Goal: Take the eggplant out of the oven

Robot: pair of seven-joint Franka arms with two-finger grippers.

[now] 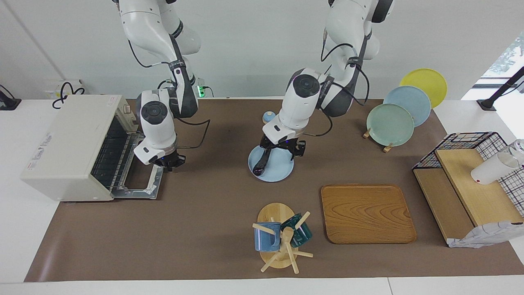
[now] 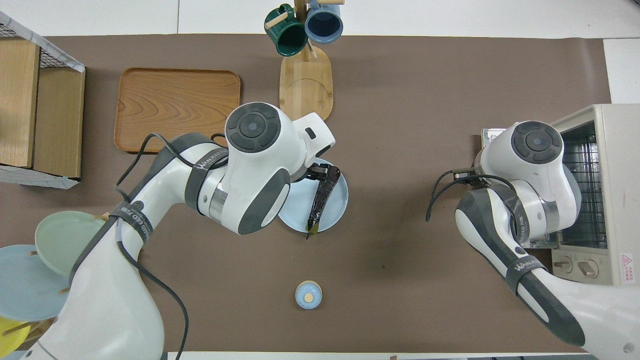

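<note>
Facing view: the eggplant [image 1: 261, 161] lies on the light blue plate [image 1: 280, 171] near mid-table, outside the oven [image 1: 67, 145], whose door [image 1: 141, 174] is folded down flat onto the brown mat [image 1: 196, 213]. The left gripper [image 1: 283, 148] hangs over the plate's side away from the robots, fingers spread, one fingertip at the eggplant's lower end (contact cannot be told). The right gripper [image 1: 169, 160] sits at the open door's outer corner; whether its fingers are parted cannot be told. Bare mat lies between door and plate, and between the plate and the mug stand [image 1: 278, 237]; the wooden tray [image 1: 366, 213] lies well apart from the plate, toward the left arm's end. Overhead view: the eggplant [image 2: 320, 200] runs along the plate's [image 2: 300, 212] edge on the right arm's side, its stem tip just past the nearer rim. The left arm's wrist covers much of the plate, with the left gripper [image 2: 320, 172] at the eggplant's farther end. The right arm hides the oven [image 2: 612, 185] door. A small blue lidded jar [image 2: 308, 294] stands nearer the robots, apart from the plate.
</note>
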